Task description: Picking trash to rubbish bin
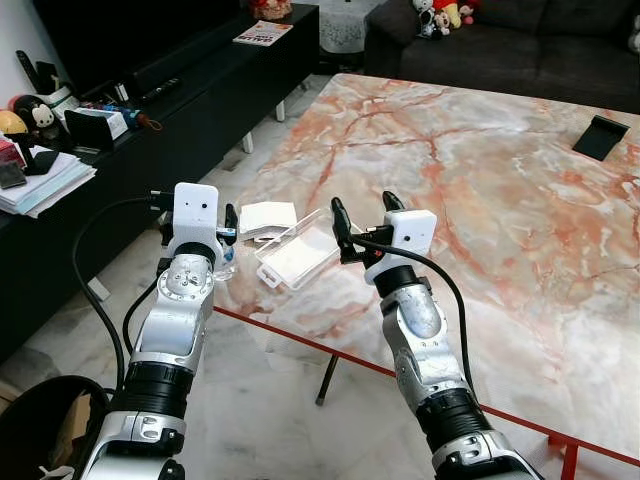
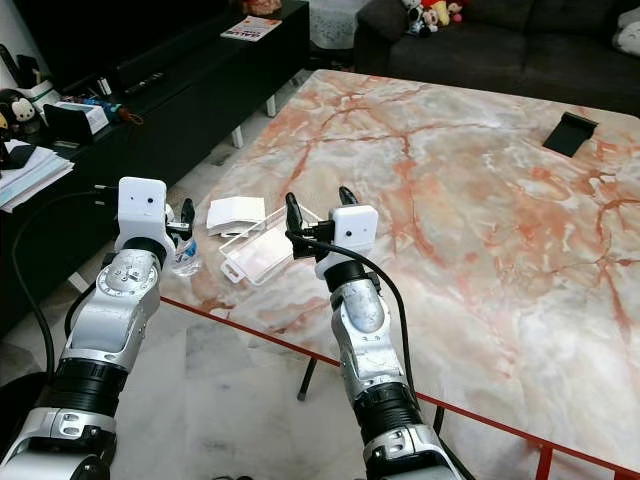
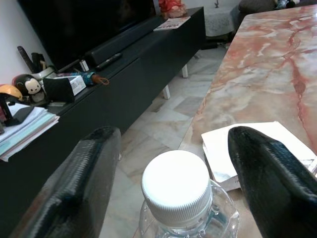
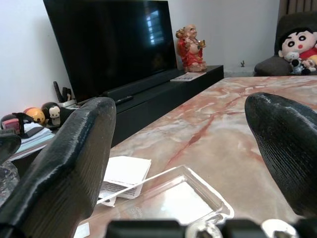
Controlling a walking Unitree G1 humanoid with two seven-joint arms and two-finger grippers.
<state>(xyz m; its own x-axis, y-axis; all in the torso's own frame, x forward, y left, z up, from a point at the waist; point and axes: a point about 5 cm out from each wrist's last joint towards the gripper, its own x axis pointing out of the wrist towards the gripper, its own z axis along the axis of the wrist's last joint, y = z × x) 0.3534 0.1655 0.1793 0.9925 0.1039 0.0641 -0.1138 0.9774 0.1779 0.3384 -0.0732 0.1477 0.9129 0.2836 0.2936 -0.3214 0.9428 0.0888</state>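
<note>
A small clear plastic bottle (image 3: 182,198) with a white cap stands at the near left corner of the marble table (image 1: 480,200). My left gripper (image 3: 173,133) is open, one black finger on each side of the bottle (image 2: 185,255). Just right of it lie a white folded paper box (image 1: 268,217) and a clear plastic tray (image 1: 298,255). My right gripper (image 1: 365,212) hovers open just behind and right of the tray (image 4: 173,196), holding nothing.
A long black TV console (image 1: 200,110) with papers and small items runs along the left. A dark sofa (image 1: 520,45) is behind the table, and a black holder (image 1: 600,137) sits far right. A dark round bin (image 1: 45,425) stands on the floor at lower left.
</note>
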